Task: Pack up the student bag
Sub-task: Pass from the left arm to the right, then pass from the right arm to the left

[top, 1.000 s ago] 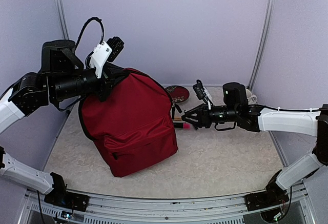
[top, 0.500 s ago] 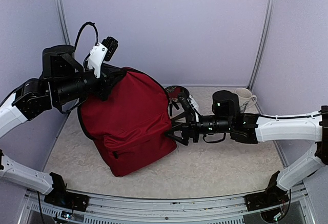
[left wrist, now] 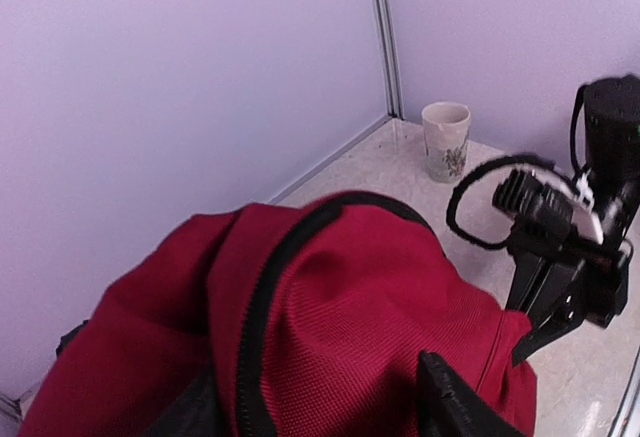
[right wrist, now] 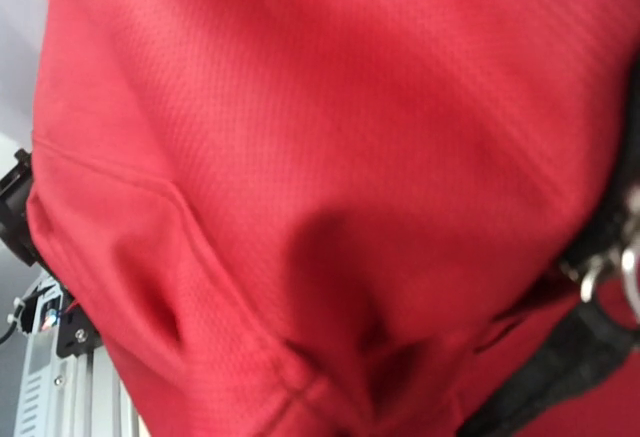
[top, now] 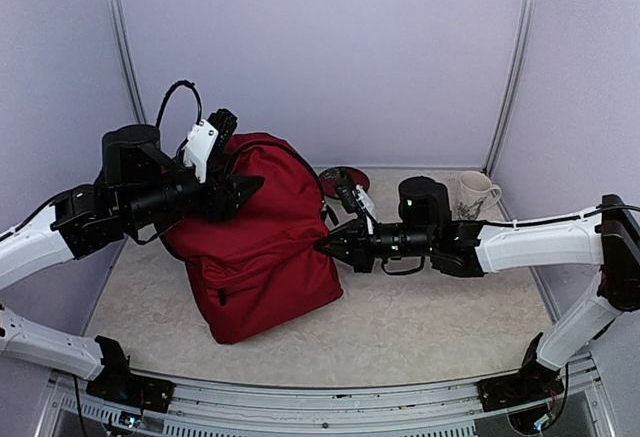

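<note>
The student bag (top: 262,249), a large dark red backpack with a black zip, slumps on the table left of centre. My left gripper (top: 243,190) hovers at its top with the jaws apart. In the left wrist view the red fabric (left wrist: 350,307) and zip lie between the two black fingertips (left wrist: 445,397). My right gripper (top: 330,247) reaches in from the right and presses its narrowed tip into the bag's right side. The right wrist view is filled with puckered red fabric (right wrist: 330,157) gathering toward the jaws, and the fingers themselves are hidden.
A pale patterned mug (top: 472,195) stands at the back right, also seen as the mug (left wrist: 446,140) by the corner post. A dark round dish (top: 347,177) lies behind the bag. The right arm (left wrist: 570,247) is close beside the bag. Walls enclose three sides.
My left gripper has let go of the bag's top, opened and dropped lower; the bag has sagged. My right gripper moved left to the bag's side, opened wide, then shut on fabric.
</note>
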